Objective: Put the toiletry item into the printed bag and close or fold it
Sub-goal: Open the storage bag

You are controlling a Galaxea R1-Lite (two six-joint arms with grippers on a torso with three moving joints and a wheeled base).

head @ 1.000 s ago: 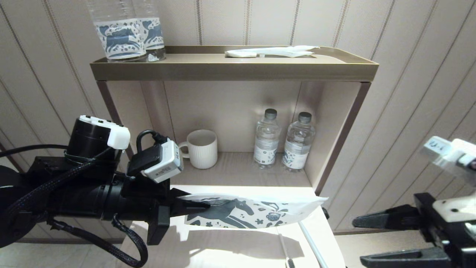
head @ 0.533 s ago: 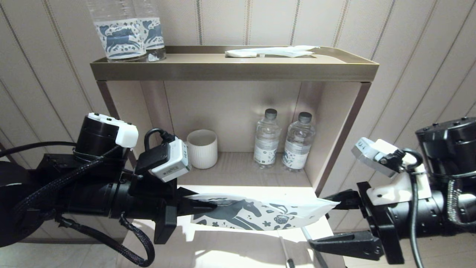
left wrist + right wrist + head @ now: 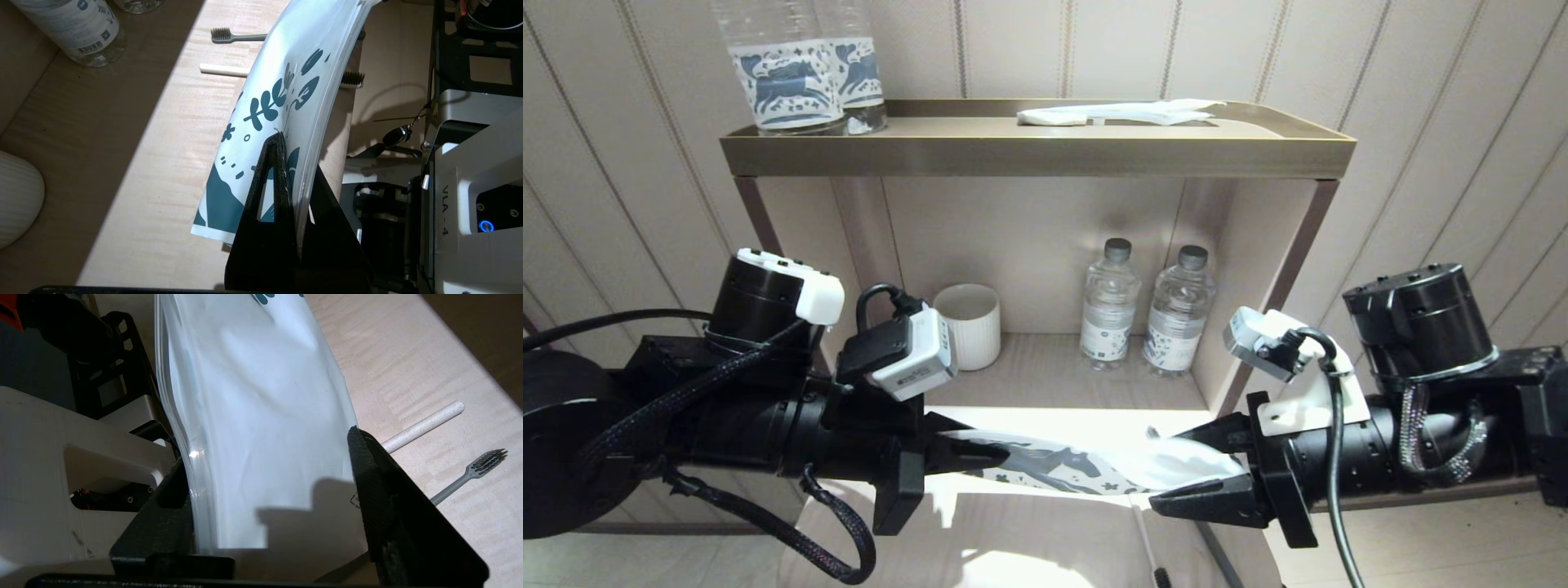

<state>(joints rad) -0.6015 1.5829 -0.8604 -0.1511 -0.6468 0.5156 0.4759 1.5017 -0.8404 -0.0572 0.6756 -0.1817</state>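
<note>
Faintly, "VLA - 4" (image 3: 444,212) marks the white housing beside the counter.

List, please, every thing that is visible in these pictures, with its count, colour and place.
printed bag: one, white with blue horse, held in the air above the counter
grey toothbrush: one, grey, lying on the counter under the bag
cream toothbrush: one, cream handle, on the counter beside the grey one
mug: one, white and ribbed, lower shelf, left
water bottles: two, clear with grey caps, lower shelf, right
horse-label bottles: two, clear with blue labels, top tray, left
wrapped packet: one, white, top tray, right
counter: one, pale wood, below the shelf
left claw: black, shut on the bag's left end
right claw: black, open, fingers on either side of the bag's right end
</note>
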